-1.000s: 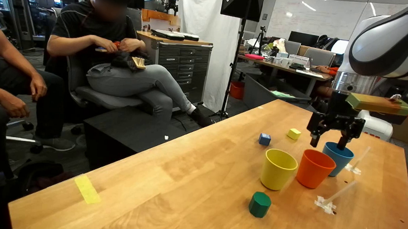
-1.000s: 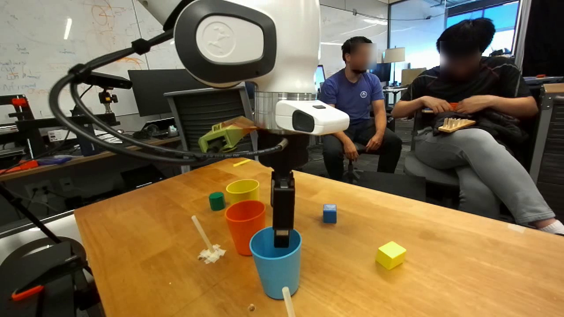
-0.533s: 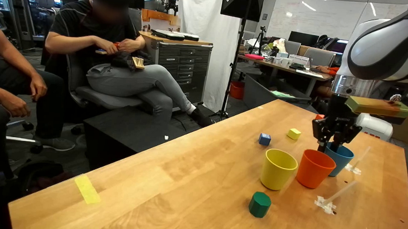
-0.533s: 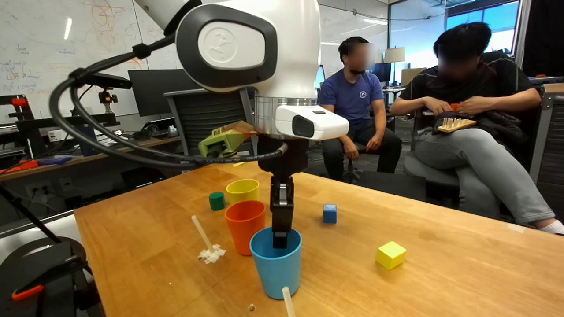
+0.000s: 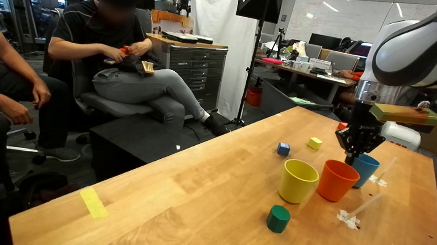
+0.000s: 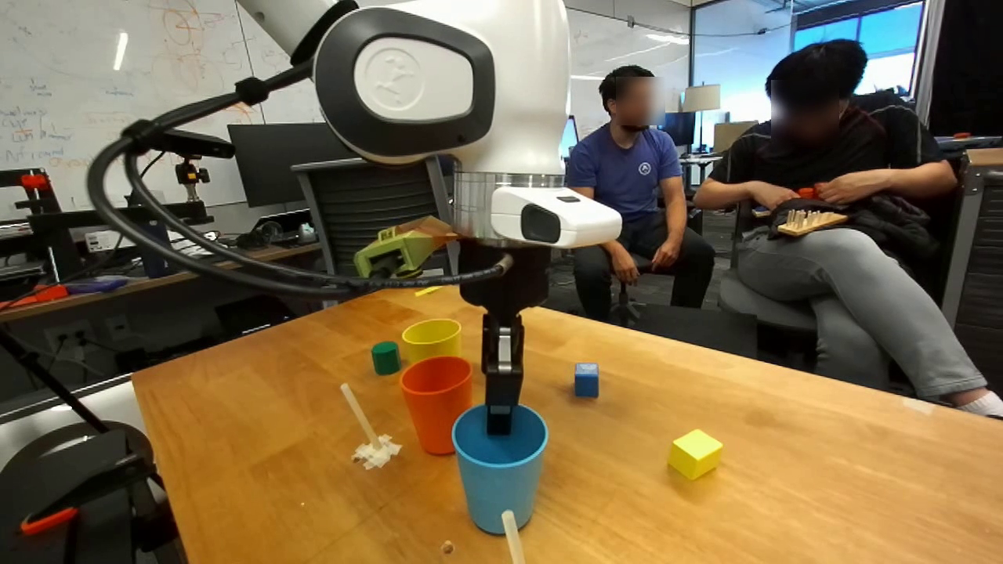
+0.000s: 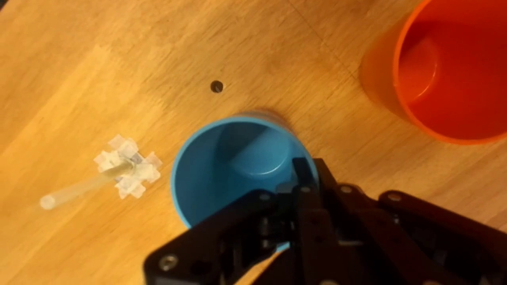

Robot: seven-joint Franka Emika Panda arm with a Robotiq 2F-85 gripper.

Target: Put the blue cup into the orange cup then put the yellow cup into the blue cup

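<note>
The light-blue cup [image 6: 501, 487] stands on the table, and my gripper [image 6: 499, 427] is shut on its rim. In the wrist view, one of the fingers [image 7: 303, 168] is inside the blue cup [image 7: 210, 178] and its partner is outside, with the wall pinched between them on the side facing the orange cup [image 7: 378, 73]. Upright and empty, the orange cup [image 5: 334, 184] sits close beside the blue one. Beyond it comes the yellow cup [image 5: 294, 186], visible in both exterior views but outside the wrist view. The gripper [image 5: 349, 159] hides part of the blue rim in an exterior view.
Two pale pegs are taped to the table, one peg [image 7: 85, 188] near the blue cup and another peg [image 6: 360, 415] near the orange. A green block [image 5: 278, 219] lies by the yellow cup. Small blue [image 5: 283, 149], yellow [image 5: 314, 143] and red [image 5: 342, 125] blocks lie farther off.
My gripper has come down slightly and its fingers have closed from wide apart onto the blue cup's rim. The cup's top has shifted a little; its base has barely moved.
</note>
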